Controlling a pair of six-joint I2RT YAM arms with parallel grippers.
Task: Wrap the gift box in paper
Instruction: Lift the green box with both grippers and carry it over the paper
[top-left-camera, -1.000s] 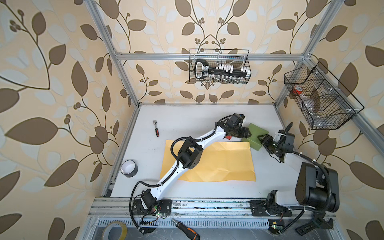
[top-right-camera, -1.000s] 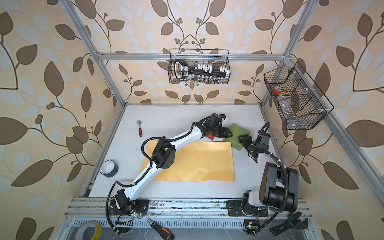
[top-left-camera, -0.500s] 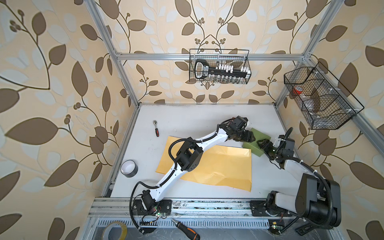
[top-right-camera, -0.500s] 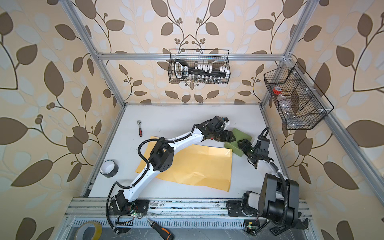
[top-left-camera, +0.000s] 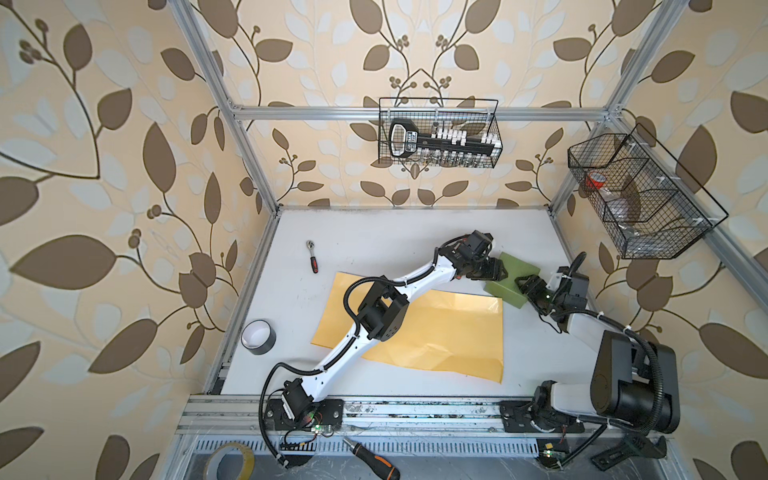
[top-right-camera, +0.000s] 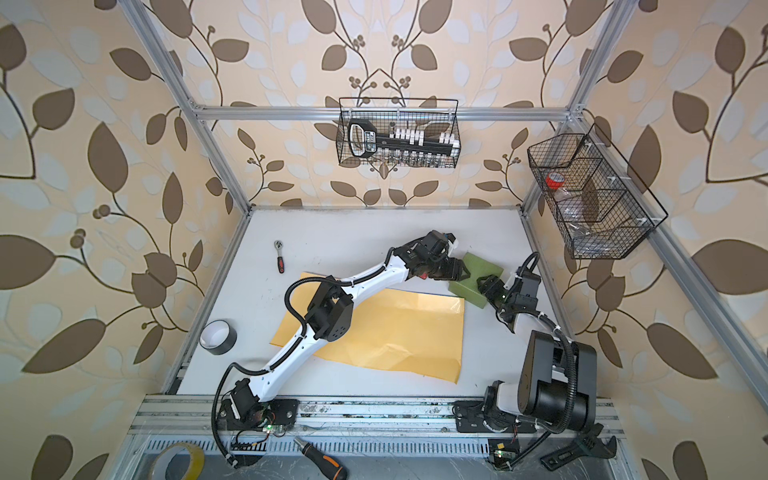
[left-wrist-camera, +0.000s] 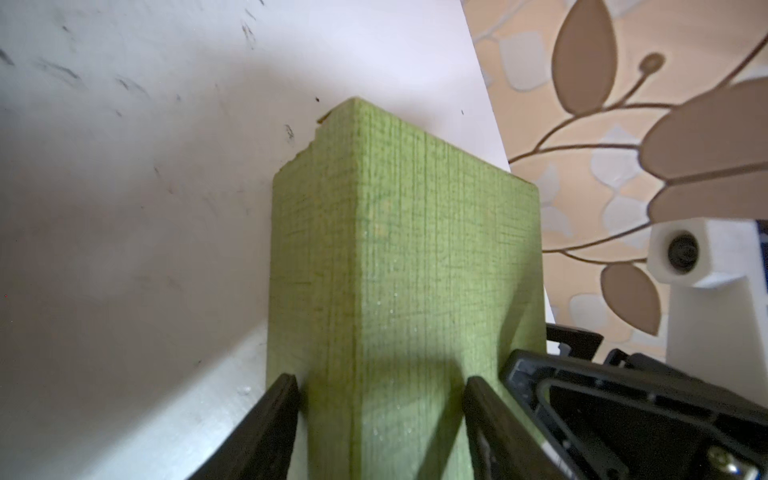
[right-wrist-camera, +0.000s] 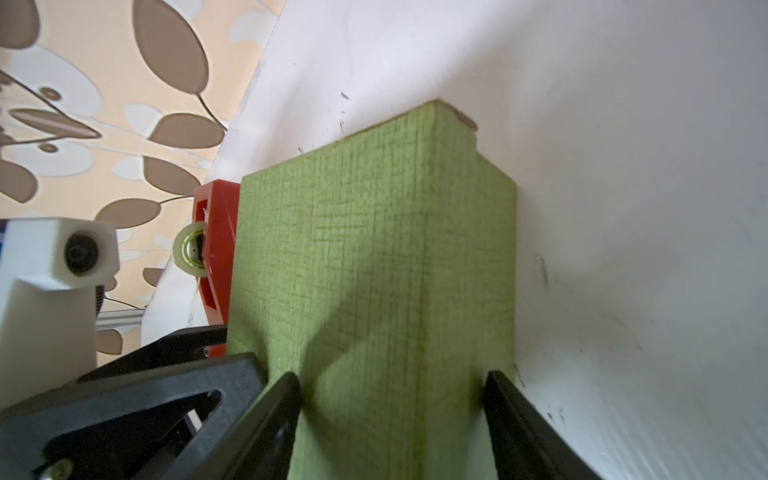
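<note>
A matte olive-green box (left-wrist-camera: 399, 270) fills the gap between both pairs of jaws. Ahead of the right gripper's (right-wrist-camera: 392, 376) jaws a red plastic tape dispenser (right-wrist-camera: 216, 249) crowds it, perhaps touching. White tabletop (left-wrist-camera: 124, 208) lies free outside the left gripper's (left-wrist-camera: 380, 380) jaws.

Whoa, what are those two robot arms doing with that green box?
Both arms have hold of it. The left gripper and the right gripper pinch the gift box from opposite sides, near the far right of the table. The orange paper lies spread out beside it. The box is not on the paper yet, so wrapping hasn't begun.
</note>
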